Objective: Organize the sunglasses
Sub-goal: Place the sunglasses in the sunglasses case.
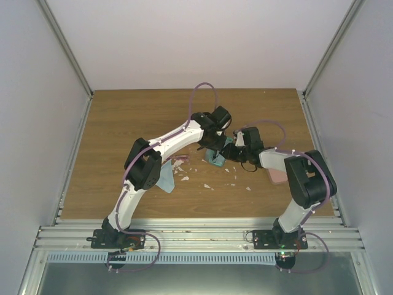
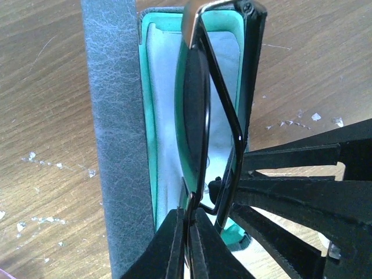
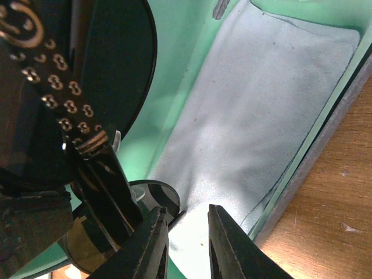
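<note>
The black sunglasses [image 2: 195, 99] are held on edge above the open blue-grey case [image 2: 113, 116], over its green lining and a light blue cloth [image 2: 160, 116]. My left gripper [image 2: 189, 235] is shut on their thin frame near the bridge. My right gripper [image 3: 185, 224] is open just above the cloth [image 3: 261, 104], beside the dark lens [image 3: 116, 70] and a patterned temple; nothing sits between its fingers. In the top view both grippers, left [image 1: 210, 142] and right [image 1: 233, 150], meet over the case [image 1: 216, 158]. The pink sunglasses [image 1: 180, 161] lie on the table to the left.
A pink case [image 1: 276, 176] lies under my right forearm. A light blue cloth [image 1: 166, 181] lies beneath my left elbow. Small white scraps [image 1: 209, 184] are scattered on the wooden table [image 1: 123, 123]. Grey walls enclose the sides and back.
</note>
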`<state>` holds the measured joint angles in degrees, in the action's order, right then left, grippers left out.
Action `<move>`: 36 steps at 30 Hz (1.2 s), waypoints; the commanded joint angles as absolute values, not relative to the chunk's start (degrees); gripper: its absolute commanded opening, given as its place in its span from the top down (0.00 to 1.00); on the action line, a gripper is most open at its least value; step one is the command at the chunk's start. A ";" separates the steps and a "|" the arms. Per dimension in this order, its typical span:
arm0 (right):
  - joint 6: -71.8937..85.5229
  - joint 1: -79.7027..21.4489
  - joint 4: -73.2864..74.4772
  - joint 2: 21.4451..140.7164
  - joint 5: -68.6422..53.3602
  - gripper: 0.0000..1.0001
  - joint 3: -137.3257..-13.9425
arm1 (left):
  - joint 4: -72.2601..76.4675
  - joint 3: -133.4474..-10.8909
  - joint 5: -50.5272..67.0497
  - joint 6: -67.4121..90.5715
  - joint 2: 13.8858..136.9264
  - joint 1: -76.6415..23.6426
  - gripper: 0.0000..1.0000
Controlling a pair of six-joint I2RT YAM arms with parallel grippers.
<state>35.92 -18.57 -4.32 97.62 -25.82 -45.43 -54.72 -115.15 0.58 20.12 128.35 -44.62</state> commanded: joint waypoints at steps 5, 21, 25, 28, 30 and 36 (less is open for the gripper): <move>38.80 -18.74 -3.78 100.13 -24.48 0.84 -47.06 | -54.45 -116.17 2.65 21.61 130.67 -45.53 0.85; 39.00 -18.41 4.12 95.26 -14.50 0.88 -46.89 | -51.43 -115.74 6.99 21.97 128.01 -45.44 0.80; 37.53 -18.36 7.07 93.82 -12.62 0.91 -45.90 | -47.95 -114.02 10.72 21.89 123.96 -45.23 0.79; 36.83 -18.26 8.57 92.91 -11.68 0.91 -44.81 | -44.56 -110.85 12.49 22.37 120.27 -44.49 0.79; 36.37 -18.27 8.74 91.49 -11.23 0.90 -44.59 | -41.94 -107.89 12.88 23.07 117.39 -43.80 0.78; 35.29 -18.11 6.72 88.60 -12.84 0.74 -45.65 | -31.85 -93.29 10.87 26.61 107.29 -40.47 0.73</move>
<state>36.67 -18.52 7.64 90.32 -13.10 -44.58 -41.15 -100.51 11.27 23.57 113.43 -43.03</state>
